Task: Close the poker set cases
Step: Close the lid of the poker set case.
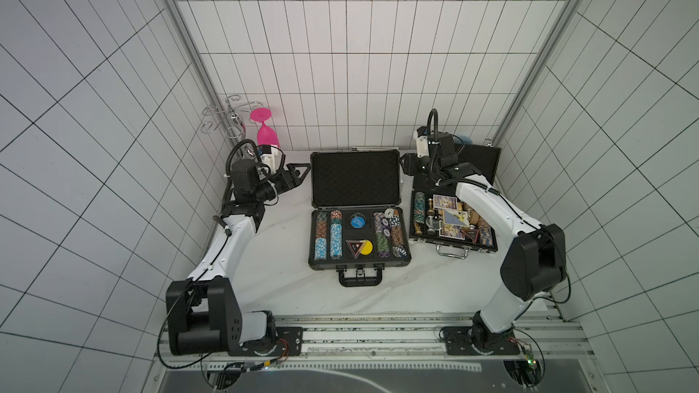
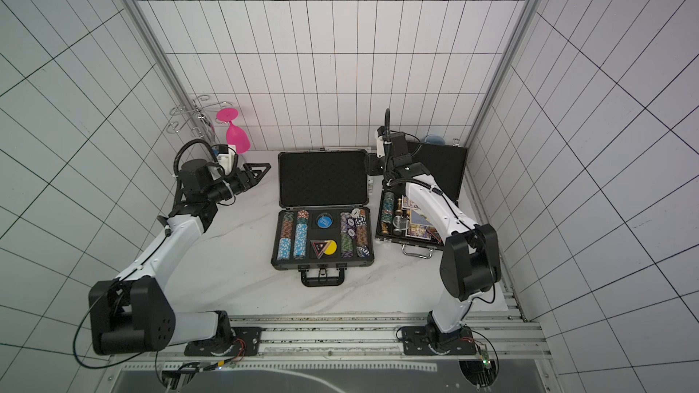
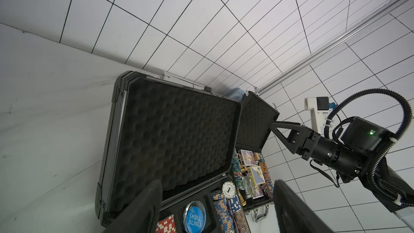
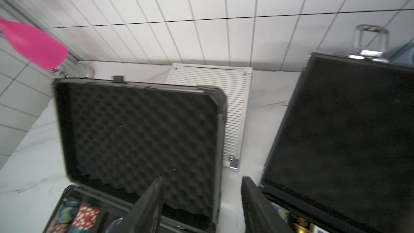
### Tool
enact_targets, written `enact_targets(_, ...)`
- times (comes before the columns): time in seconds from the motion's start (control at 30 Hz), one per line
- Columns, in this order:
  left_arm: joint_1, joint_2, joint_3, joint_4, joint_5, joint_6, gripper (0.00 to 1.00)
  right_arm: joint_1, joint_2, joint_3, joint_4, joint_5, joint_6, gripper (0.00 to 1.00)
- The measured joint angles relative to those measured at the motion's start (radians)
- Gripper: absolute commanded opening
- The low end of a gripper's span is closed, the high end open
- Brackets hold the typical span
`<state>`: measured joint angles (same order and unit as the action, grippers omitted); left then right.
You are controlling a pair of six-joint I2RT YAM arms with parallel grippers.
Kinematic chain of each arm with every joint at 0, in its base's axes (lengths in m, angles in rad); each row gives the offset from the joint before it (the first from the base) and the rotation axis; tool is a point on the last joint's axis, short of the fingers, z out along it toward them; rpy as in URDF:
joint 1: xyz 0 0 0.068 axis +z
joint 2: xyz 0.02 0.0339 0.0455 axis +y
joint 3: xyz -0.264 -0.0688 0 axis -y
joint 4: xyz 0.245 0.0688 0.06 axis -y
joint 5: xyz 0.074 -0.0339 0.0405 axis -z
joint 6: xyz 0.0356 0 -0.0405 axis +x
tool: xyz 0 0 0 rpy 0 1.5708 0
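Note:
The wide dark grey case stands open mid-table, its foam lid upright over the chip tray. To its right the black case is open too, with its lid raised over cards and chips. A small silver case lies flat and shut behind the grey lid. My left gripper is open just left of the grey lid, holding nothing. My right gripper is open between the two lids. The grey lid's side edge shows between its fingers; contact is unclear.
A pink goblet hangs upside down from a chrome wire rack at the back left corner. A blue object sits behind the black lid. Tiled walls close in on three sides. The arm bases ride a rail at the front.

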<state>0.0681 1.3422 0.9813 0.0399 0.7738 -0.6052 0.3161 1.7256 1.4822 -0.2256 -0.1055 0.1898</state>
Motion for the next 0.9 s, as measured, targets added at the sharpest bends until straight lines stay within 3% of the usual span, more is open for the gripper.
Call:
enact_targets(0.4,-0.014,0.018,0.034,-0.01,-0.024,0.013,0.78,-0.008,0.125,-0.024,0.091,-0.034,-0.014,0.53)
enact_targets(0.67,-0.015,0.028,0.044,-0.029,-0.026,0.019,0.77,-0.005,0.161,-0.027,0.143,-0.043,0.001,0.38)
enact_targets(0.9,-0.016,0.028,0.079,-0.04,-0.026,0.024,0.77,0.001,0.215,-0.027,0.16,-0.042,0.012,0.32)
